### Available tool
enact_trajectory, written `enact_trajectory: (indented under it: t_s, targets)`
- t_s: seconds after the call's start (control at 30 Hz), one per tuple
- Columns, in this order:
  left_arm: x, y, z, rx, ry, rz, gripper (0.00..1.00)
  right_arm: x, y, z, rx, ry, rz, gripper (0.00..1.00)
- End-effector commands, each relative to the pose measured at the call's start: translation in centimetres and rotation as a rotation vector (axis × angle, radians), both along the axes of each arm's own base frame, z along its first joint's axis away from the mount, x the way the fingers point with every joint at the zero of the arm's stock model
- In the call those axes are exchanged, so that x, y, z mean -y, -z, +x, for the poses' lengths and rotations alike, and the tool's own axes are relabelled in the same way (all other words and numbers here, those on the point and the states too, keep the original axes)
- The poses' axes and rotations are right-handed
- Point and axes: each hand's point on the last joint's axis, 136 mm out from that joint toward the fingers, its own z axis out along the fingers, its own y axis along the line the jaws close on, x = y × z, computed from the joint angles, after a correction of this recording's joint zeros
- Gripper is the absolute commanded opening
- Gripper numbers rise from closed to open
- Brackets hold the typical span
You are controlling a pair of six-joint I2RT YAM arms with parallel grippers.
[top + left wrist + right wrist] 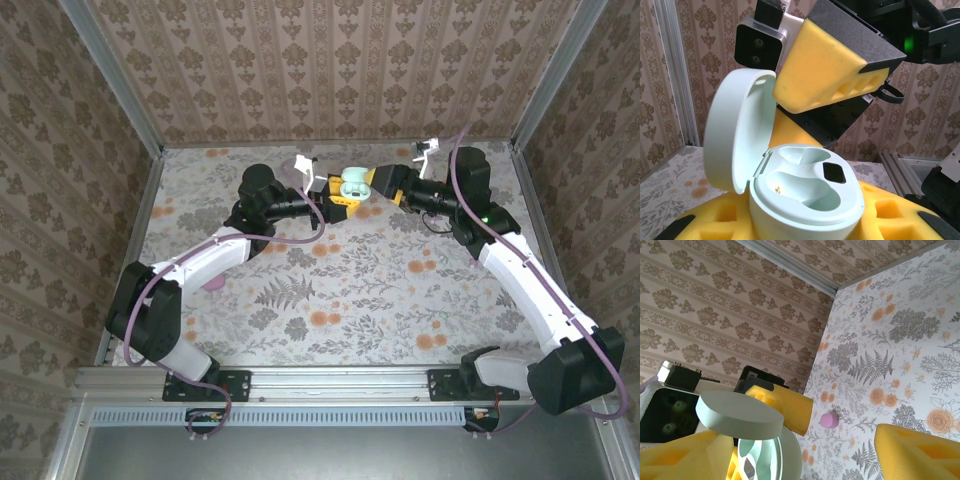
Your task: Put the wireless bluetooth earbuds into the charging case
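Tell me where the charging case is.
In the top view, the charging case is above the table, far middle, held by the left end effector, facing the right end effector.

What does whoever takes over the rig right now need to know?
Left end effector: shut on the charging case, held at the far middle of the table, lid open.
Right end effector: open, holding nothing, one finger close beside the lid.
Earbuds: the case's wells look empty. A small pink object lies on the table; possibly an earbud, too small to tell.
Done: case gripped and open.
Left: pick up and seat both earbuds.
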Motion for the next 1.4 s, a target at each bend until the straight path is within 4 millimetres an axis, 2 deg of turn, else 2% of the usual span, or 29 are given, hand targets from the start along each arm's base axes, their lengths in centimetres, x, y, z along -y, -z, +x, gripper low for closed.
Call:
enact_trajectory:
  t_s: [0.0,0.1,0.27,0.33,0.4,0.47,0.57,0.63,0.7,0.8,0.9,1.07,1.17,1.37]
  targets:
    - [0.0,-0.4,-0.4,0.023,0.001,-0.022,0.31,0.9,-2.8,-0.5,0.074,0.041,0.011,0.77]
    - [-0.1,-0.1,0.0,0.007,-0.018,-0.02,0.31,0.7,-3.2,-1.4,0.103,0.005,0.006,0.76]
    - [-0.1,-0.2,0.5,-0.007,-0.035,-0.036,0.31,1.9,-2.2,-2.3,0.086,0.03,-0.026,0.76]
    - [-0.2,0.0,0.5,-0.011,-0.037,-0.037,0.31,3.3,-1.8,-2.3,0.078,0.081,-0.047,0.74]
    - [-0.3,-0.1,0.5,-0.011,-0.043,-0.042,0.31,5.9,-0.3,-2.1,0.059,0.178,-0.121,0.71]
    - [-0.4,0.1,0.6,-0.012,-0.051,-0.043,0.31,9.3,2.5,-1.8,-0.001,0.311,-0.218,0.66]
    - [-0.6,0.0,0.4,-0.008,-0.054,-0.052,0.31,15.6,9.3,-2.3,-0.219,0.531,-0.34,0.53]
    - [-0.7,0.1,0.3,-0.011,-0.055,-0.056,0.31,18.2,13.6,-3.3,-0.364,0.59,-0.395,0.53]
    - [-0.8,0.1,0.1,-0.007,-0.057,-0.062,0.31,19.7,17.1,-4.1,-0.469,0.605,-0.42,0.49]
    - [-0.9,0.1,0.0,-0.007,-0.049,-0.067,0.31,20.4,20.2,-4.8,-0.571,0.593,-0.471,0.46]
    - [-0.9,0.3,0.1,-0.011,-0.043,-0.067,0.31,20.5,22.3,-5.1,-0.629,0.582,-0.486,0.47]
    - [-0.9,0.2,0.2,-0.014,-0.038,-0.077,0.31,20.4,23.9,-4.6,-0.651,0.565,-0.402,0.46]
    - [-0.9,0.3,0.2,-0.016,-0.036,-0.076,0.31,20.9,24.7,-4.1,-0.658,0.556,-0.352,0.42]
    - [-0.8,0.4,0.3,-0.019,-0.036,-0.074,0.31,22.1,27.5,-4.2,-0.738,0.537,-0.397,0.37]
